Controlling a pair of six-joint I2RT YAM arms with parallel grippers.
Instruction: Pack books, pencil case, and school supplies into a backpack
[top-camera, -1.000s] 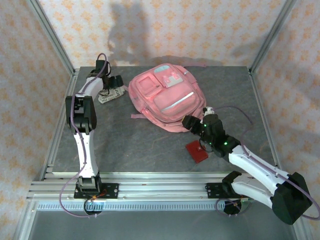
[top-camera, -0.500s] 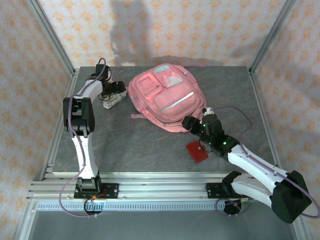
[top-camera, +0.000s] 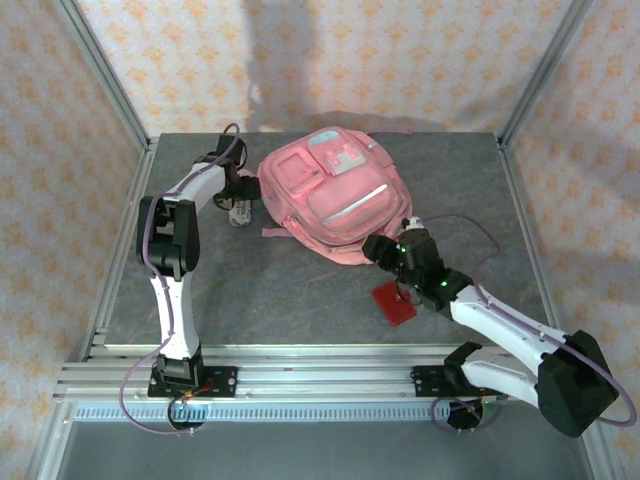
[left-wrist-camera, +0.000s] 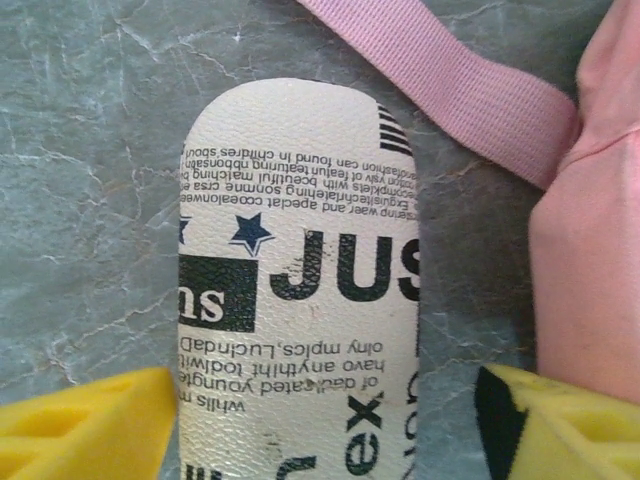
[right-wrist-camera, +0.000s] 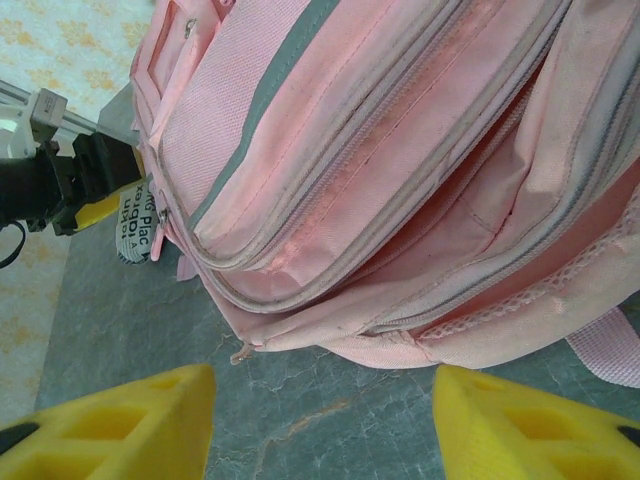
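The pencil case (left-wrist-camera: 300, 280), white with black print, lies on the grey table just left of the pink backpack (top-camera: 335, 195). My left gripper (left-wrist-camera: 325, 400) straddles it, open. The left finger touches the case's side and a gap remains at the right finger (left-wrist-camera: 540, 420). A pink strap (left-wrist-camera: 450, 80) runs past the case's far end. My right gripper (right-wrist-camera: 325, 400) hovers open over bare table at the backpack's (right-wrist-camera: 380, 150) near edge, with nothing between its fingers. A red square pad (top-camera: 393, 303) lies under the right arm. The books are out of view.
Aluminium frame posts (top-camera: 110, 80) and patterned walls enclose the table (top-camera: 270, 290). The backpack's zipped front pockets face up. Open table lies at the front left and along the right side.
My left arm has swung right toward the backpack, the pencil case has shifted with it, and its jaws have narrowed around the case. The right arm has barely moved.
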